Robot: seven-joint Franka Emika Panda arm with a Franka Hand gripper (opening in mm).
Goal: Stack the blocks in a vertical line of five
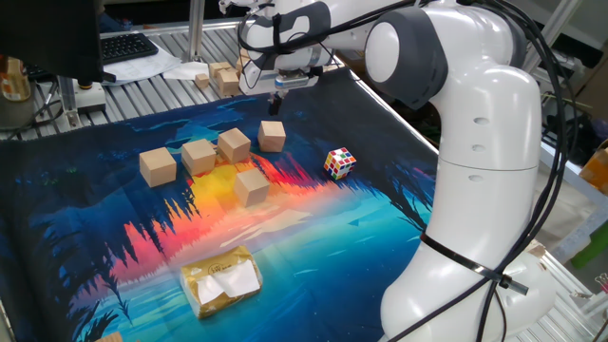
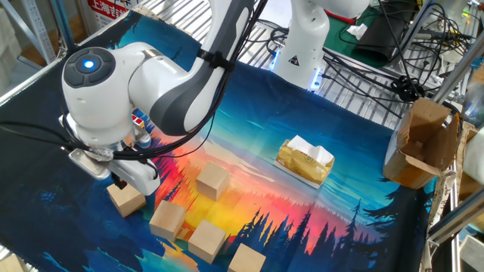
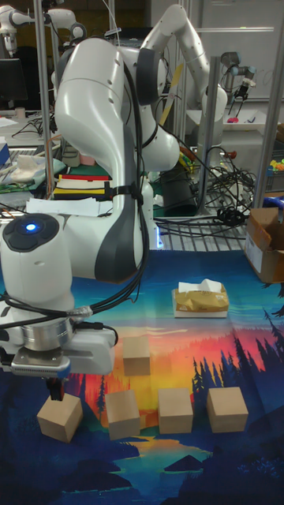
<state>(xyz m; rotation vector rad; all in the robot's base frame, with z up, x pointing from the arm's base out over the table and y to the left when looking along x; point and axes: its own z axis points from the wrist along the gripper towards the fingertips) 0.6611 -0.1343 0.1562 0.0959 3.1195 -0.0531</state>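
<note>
The two-finger black gripper (image 1: 277,98) hangs directly above the farthest plain light-tan wooden cube (image 1: 272,135), so the coming move is probably a straight descent. Its fingers are closed (they are small and dark in every view). The other four tan wooden cubes (image 1: 199,157) lie separately on the colourful printed mat (image 1: 380,228); nothing is stacked yet. No containers are in use.

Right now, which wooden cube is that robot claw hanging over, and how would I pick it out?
Start at the colourful sunset mat and find the five tan blocks clustered on it. The one meant is the block directly under the gripper, at the cluster's end nearest the multicoloured puzzle cube. It sits a little apart from the other four.
</note>
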